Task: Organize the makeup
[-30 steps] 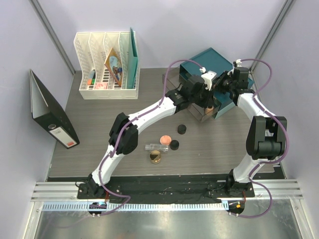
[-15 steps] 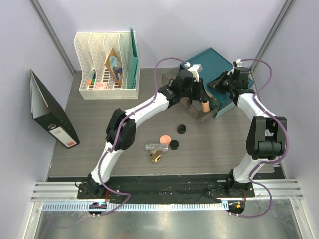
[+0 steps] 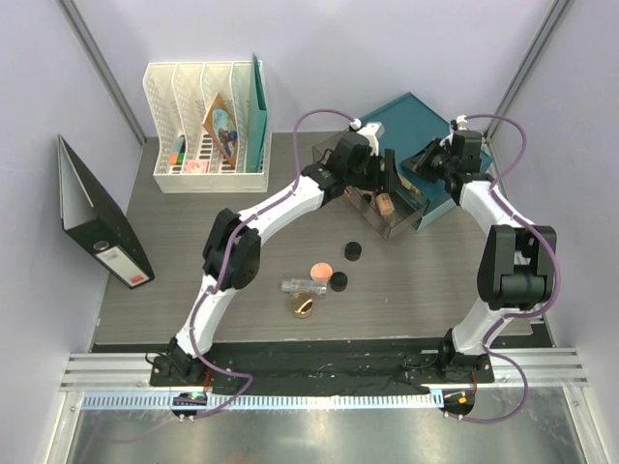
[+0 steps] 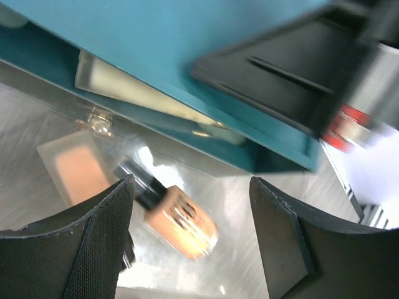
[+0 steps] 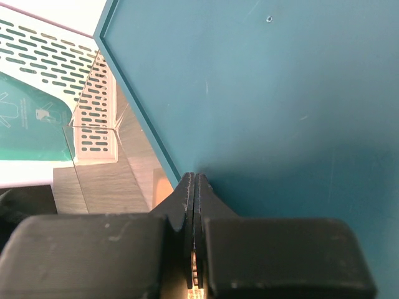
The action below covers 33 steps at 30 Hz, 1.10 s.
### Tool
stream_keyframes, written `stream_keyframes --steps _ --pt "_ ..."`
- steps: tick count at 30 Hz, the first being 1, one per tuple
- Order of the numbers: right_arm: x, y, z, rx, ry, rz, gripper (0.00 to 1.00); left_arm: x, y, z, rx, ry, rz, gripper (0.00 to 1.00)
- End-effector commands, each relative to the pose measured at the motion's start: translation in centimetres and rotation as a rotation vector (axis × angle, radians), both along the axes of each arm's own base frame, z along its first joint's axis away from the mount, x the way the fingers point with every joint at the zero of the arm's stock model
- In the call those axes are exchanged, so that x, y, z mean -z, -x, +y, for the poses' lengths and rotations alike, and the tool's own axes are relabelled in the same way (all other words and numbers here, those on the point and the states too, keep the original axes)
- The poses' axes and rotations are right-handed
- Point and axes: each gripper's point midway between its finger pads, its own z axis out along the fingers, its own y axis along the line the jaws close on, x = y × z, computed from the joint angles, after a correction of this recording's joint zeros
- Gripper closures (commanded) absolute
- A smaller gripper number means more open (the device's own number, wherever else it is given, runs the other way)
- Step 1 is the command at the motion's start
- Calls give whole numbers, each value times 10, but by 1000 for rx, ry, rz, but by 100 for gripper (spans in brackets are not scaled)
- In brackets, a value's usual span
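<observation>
Far left: tall black ring binder (image 3: 97,227), standing upright by the wall. Behind it and to the right, at the back of the grey wooden counter (image 3: 193,280): white perforated plastic file rack (image 3: 208,116) with papers in its slots.

Near the middle of the counter, a small group placed close together: clear glass bottle (image 3: 302,285) on its side, gold jar (image 3: 303,306) just in front of it, coral round compact (image 3: 320,269) just behind it, small black pot (image 3: 338,281) beside the compact. Second black pot (image 3: 353,251) a little apart, further back.

Further right: left pincer (image 4: 190,243), hanging over the clear plastic drawer (image 3: 406,224) sticking out from the teal box (image 3: 421,111). Fingers spread wide, gripping nothing. Below the gap, inside the drawer: beige bottle (image 4: 177,218) with a dark shiny cap, lying on its side, somewhat blurred, not gripped. Beside it in the same drawer: pale peach tube (image 4: 78,171), also lying flat and blurred.

Far right: right pincer (image 5: 194,187), fully closed, fingertips pressed together with nothing visible between them, set against the edge of the teal box.
</observation>
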Motion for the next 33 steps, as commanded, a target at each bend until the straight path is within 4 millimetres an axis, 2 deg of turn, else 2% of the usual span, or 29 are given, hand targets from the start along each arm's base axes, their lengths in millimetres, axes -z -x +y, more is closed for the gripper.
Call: stream_keyframes --steps 1,2,3,4,5,6,7,8,10,11,12,13,14,17,23,27,33 --pt "116 72 -6 -1 67 446 99 -129 27 32 27 61 -250 26" --pt "116 73 -5 -4 68 447 99 -132 33 42 44 18 -284 26" --pt "116 72 -6 -2 68 447 99 -119 40 51 52 -28 -274 25" --pt "116 72 -5 -3 70 445 99 -142 53 66 59 -30 -317 25" --pt "115 72 -6 -1 71 443 99 -140 60 75 69 -60 -323 25" --pt "115 72 -6 -1 72 443 99 -114 70 88 107 -150 -309 25" --pt "115 72 -6 -2 74 443 99 -129 83 103 114 -160 -342 25" --pt "116 71 -7 0 72 443 99 -98 95 117 147 -242 -291 25" --pt "116 71 -6 -2 71 445 99 -93 112 141 190 -331 -330 25" --pt "117 71 -6 -2 71 446 99 -64 124 158 226 -416 -281 25" --pt "118 72 -6 -2 71 449 99 -53 131 168 266 -475 -292 25" --pt "118 72 -6 -2 71 449 99 -51 138 178 284 -505 -299 25" --pt "119 72 -6 -3 71 453 99 -27 152 190 335 -558 -248 26" --pt "120 73 -6 -1 71 456 99 0 182 208 491 -630 -229 26" --pt "124 76 -5 -7 68 468 99 35 209 221 626 -717 -142 25" --pt "124 78 -5 -8 69 470 99 67 215 212 679 -775 -66 27" --pt "124 79 -5 -8 69 470 99 97 225 191 740 -741 -12 29"
